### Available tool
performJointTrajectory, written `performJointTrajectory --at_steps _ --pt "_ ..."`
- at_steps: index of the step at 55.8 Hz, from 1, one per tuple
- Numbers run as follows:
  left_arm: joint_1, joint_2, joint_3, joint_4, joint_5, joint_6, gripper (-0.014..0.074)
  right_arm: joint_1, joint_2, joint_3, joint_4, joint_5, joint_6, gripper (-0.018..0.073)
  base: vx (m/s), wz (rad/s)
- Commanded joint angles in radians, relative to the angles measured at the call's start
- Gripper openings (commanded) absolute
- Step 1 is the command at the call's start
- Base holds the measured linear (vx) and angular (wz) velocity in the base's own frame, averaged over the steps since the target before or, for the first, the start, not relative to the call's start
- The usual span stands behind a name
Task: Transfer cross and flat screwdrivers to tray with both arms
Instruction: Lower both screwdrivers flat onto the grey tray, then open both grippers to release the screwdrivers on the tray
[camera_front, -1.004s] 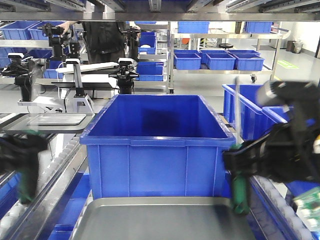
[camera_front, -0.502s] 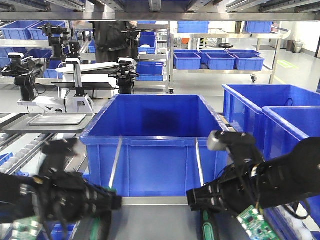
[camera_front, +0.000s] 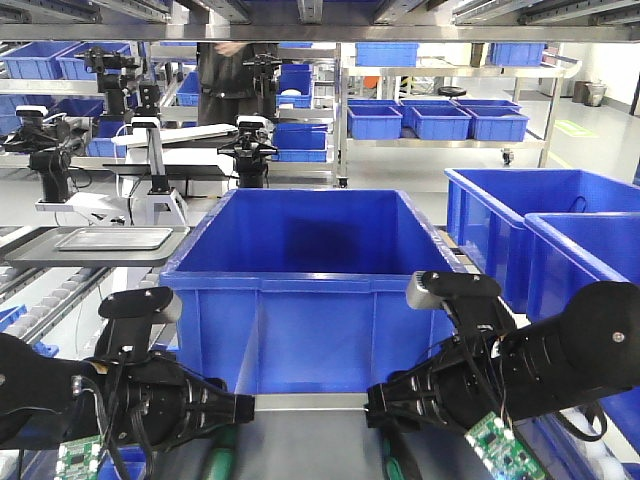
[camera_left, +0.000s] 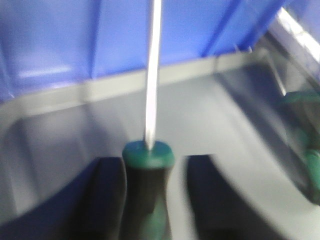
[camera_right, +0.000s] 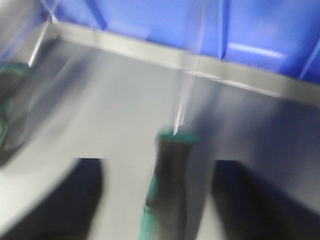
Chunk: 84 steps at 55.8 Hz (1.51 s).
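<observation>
On the left, the left claw (camera_left: 150, 195) hung low over the grey tray (camera_front: 320, 440), letting go of one screwdriver's handle. On the right, the right claw (camera_right: 160, 200) was letting go of the other screwdriver (camera_right: 167, 185), before the blue bin (camera_front: 315, 290).

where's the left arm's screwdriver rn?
In the left wrist view the screwdriver sits between the left claw fingers over the grey tray, shaft pointing at the blue bin.
</observation>
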Motion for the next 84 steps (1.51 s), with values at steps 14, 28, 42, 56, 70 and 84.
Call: performJointTrajectory --at_steps 14,28,42,56,70,84 --pt "-0.005 -0.131 -0.029 -0.026 -0.090 -0.001 0.0567 -0.003 -0.055 -0.031 0.020 -0.076 -0.013 0.0580 0.00 0.00" --pt "-0.005 -0.136 -0.029 -0.026 -0.090 -0.001 0.0567 -0.003 -0.055 -0.031 0.020 -0.074 -0.013 0.0523 0.00 0.00" --pt "-0.005 -0.140 -0.023 -0.008 -0.095 -0.001 0.0567 -0.003 -0.055 -0.031 0.020 -0.074 -0.013 0.0470 0.00 0.00" --pt "0.003 -0.472 0.276 0.326 -0.340 -0.114 0.0408 -0.003 -0.055 -0.031 0.020 -0.074 -0.013 0.0435 0.00 0.01" --pt "0.190 -1.028 0.665 0.527 -0.436 -0.117 0.0062 -0.003 -0.055 -0.031 0.020 -0.073 -0.013 0.0406 0.00 0.00" --pt "0.379 -1.524 0.961 0.530 -0.435 -0.197 -0.0007 -0.003 -0.055 -0.031 0.020 -0.070 -0.013 0.0384 0.00 0.00"
